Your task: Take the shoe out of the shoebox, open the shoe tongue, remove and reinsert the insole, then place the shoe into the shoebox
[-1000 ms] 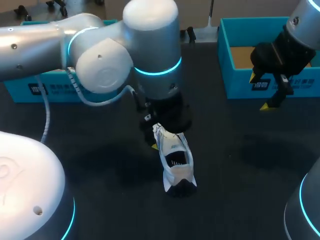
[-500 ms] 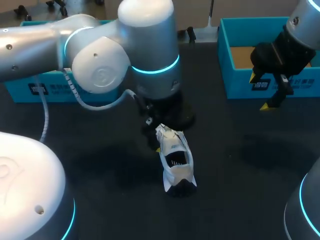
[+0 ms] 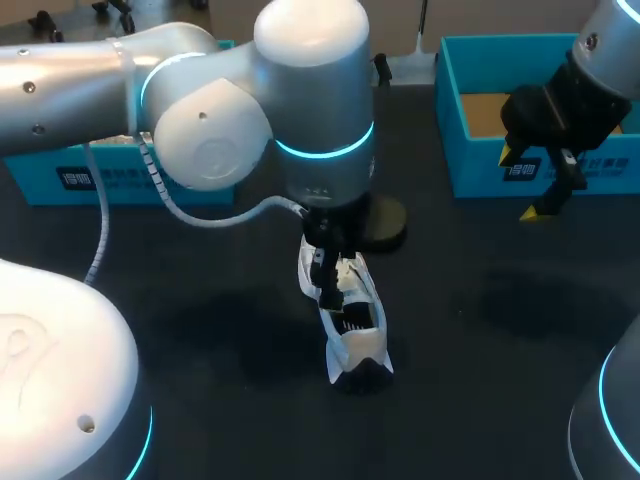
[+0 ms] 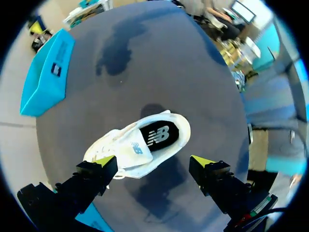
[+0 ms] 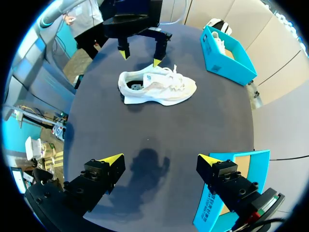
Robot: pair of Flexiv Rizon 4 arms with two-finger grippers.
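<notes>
Opening the tongue (image 4: 131,149) next, by the look of it: best pinched at its free edge only, clear of the laces, then drawn up and toward the toe. White shoe (image 4: 140,145) upright on its sole, straight below left gripper (image 4: 153,161), on the table (image 4: 145,58). Long axis slanted across the finger gap: toe by one yellow tip, insole (image 4: 159,135) end toward the other. Left fingers spread wide, holding nothing. Right gripper (image 5: 160,159) likewise wide, empty, well apart from shoe, beside shoebox (image 3: 470,170).
</notes>
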